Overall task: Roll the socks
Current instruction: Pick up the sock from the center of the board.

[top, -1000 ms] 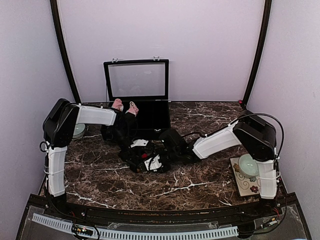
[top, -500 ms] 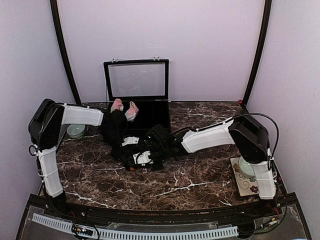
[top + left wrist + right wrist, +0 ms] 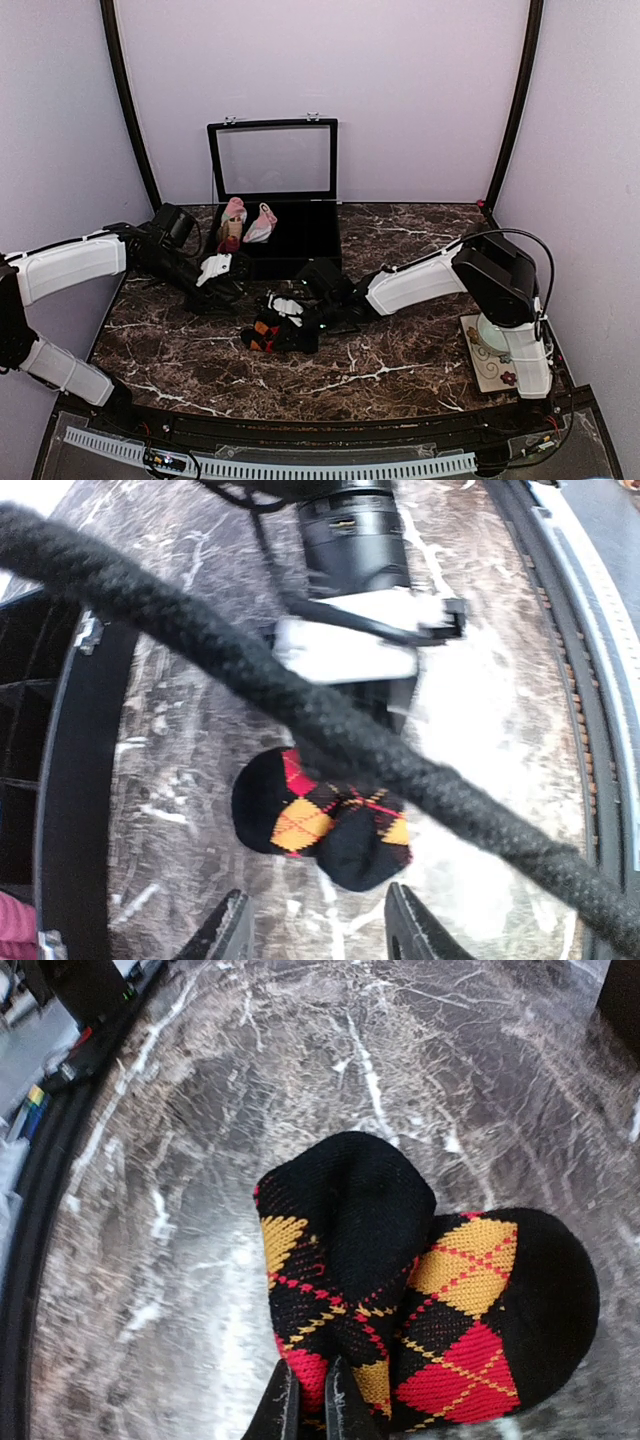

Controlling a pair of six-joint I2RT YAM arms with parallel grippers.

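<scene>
**While the right claw pinches the argyle sock, the left one waits open**

Because a roll springs loose if let go, the right claw [image 3: 310, 1402] has its fingers almost closed on a fold of the argyle sock [image 3: 400, 1300]. The sock lies doubled into a short bundle on the table [image 3: 190, 1160], near the middle and in front of the open case [image 3: 300, 240]. I judge that the grip is there to hold the turns together. The left claw [image 3: 318, 935] is spread wide with nothing in it. It is apart from the bundle and aimed at it, likely ready to help. The pink sock [image 3: 263, 224] sits at the left end of the case, too small to tell how it lies. The right arm stretches low across the table from its base. The left arm is swung wide to the left, with the forearm angling back in and the wrist tipped down.
</scene>
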